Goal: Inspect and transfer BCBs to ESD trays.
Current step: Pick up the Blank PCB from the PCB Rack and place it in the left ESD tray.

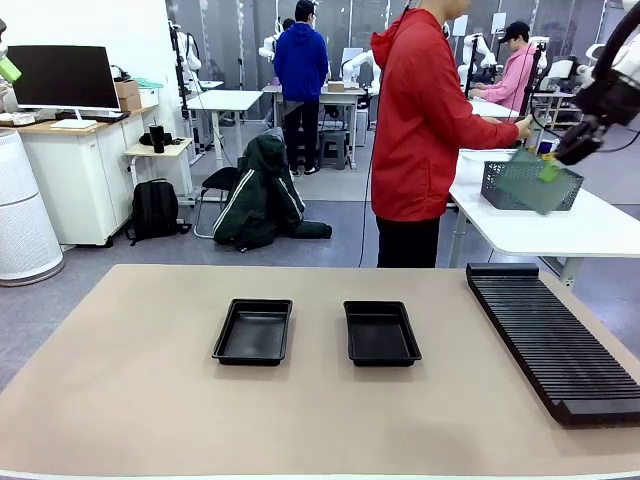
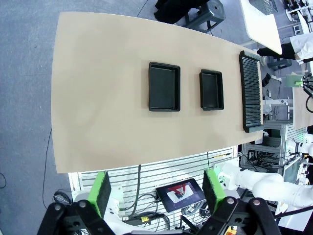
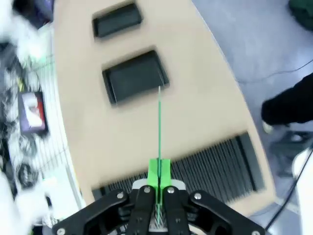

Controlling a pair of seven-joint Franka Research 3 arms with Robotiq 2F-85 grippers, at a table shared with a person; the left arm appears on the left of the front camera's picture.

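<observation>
My right gripper point(image 3: 159, 174) pinches board point(image 1: 530, 183) by one edge, held high above rack point(image 1: 550, 340), well apart from trays point(image 1: 252, 359). Left gripper point(image 2: 156, 196) spread, empty. Board looks thin, light, stiff, fragile; I'd grip edges only.

No text, label or number is legible anywhere

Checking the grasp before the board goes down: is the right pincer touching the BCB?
Touching. The right wrist view shows the right pincer shut on the BCB, whose thin green edge rises from between its jaws.
</observation>
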